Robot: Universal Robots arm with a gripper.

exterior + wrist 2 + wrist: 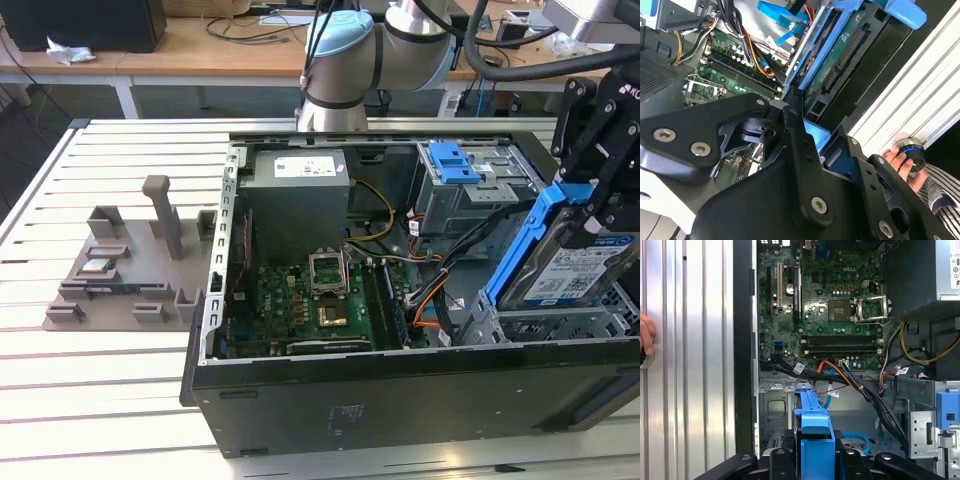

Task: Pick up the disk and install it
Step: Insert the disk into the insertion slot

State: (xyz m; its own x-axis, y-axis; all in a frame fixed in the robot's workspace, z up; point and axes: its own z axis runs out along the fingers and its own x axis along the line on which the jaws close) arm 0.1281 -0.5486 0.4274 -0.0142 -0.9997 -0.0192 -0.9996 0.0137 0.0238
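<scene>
— Where is the disk (562,272) held?
— Tilted over the case's (400,385) corner, exterior view's right, blue rails pinched between fingers of the gripper (585,222).
— Handling?
— Judged stiff, dense, shock-sensitive; the rails are preferred.

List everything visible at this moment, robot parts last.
disk: one, silver and black with blue rails, tilted over the bay at the case's end on the exterior view's right, held by the gripper
case: one, black, open, on the table
motherboard: one, green, inside the case
power supply: one, grey, inside the case at its far side
latch: one, blue on a grey cage, beside the power supply
cables: several, black, orange and yellow, inside the case
fixture: one, grey, on the table at the exterior view's left
table: one, white, slatted
hand: one, on a knob at the table's edge
arm: one, grey and blue, behind the case
gripper: one, black, clamped on the disk
</scene>
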